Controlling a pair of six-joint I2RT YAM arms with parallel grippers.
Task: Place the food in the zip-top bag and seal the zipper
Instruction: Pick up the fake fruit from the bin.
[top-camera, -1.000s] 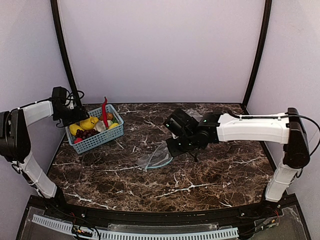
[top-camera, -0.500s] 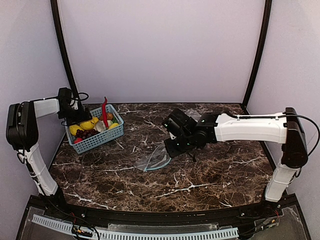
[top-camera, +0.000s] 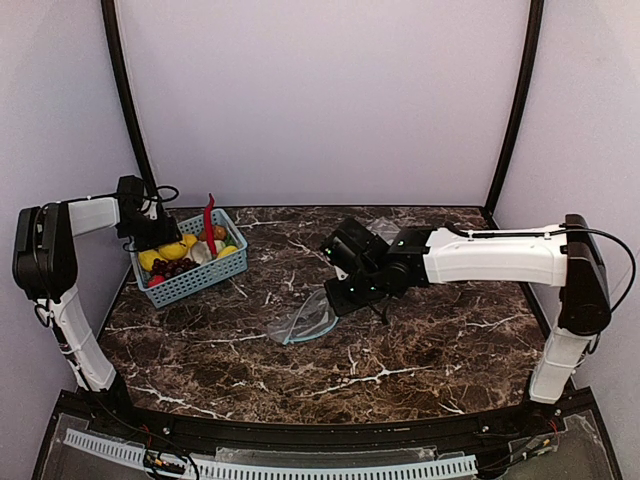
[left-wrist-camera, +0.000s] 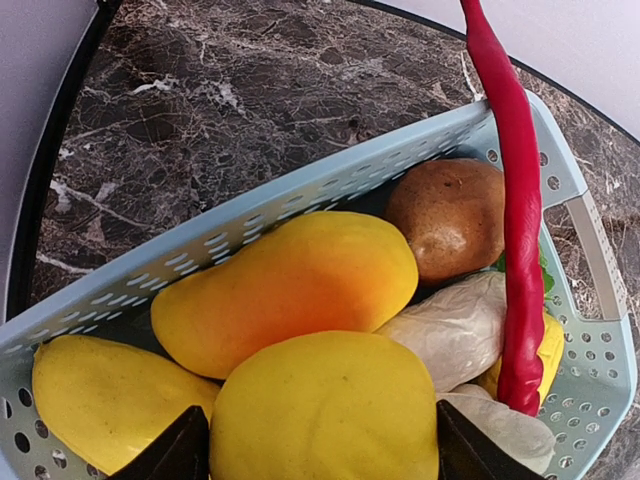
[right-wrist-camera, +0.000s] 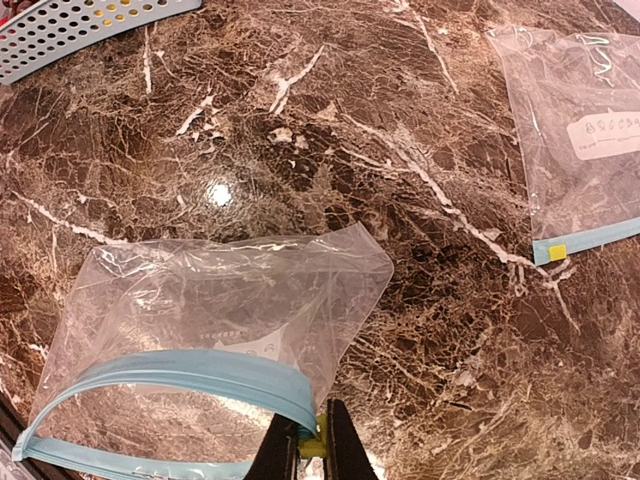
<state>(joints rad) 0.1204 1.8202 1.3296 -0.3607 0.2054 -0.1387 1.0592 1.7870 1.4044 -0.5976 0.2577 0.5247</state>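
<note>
Straddling a mango (left-wrist-camera: 325, 410) in the basket (left-wrist-camera: 300, 195), my left gripper (left-wrist-camera: 325, 450) stands wide; my right gripper (right-wrist-camera: 308, 450) pinches the zip-top bag (right-wrist-camera: 220, 290) by its zipper (right-wrist-camera: 200, 368), mouth gaping.

the left hand (left-wrist-camera: 325, 455) straddles the front mango (left-wrist-camera: 325, 400) in the pale basket (left-wrist-camera: 300, 195) — red chili (left-wrist-camera: 520, 230) at right.

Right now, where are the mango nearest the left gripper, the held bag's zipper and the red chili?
mango (left-wrist-camera: 325, 410), left wrist view, centre of its skin
zipper (right-wrist-camera: 200, 367), right wrist view, top of the teal arc
red chili (left-wrist-camera: 520, 200), left wrist view, midway along it
</note>
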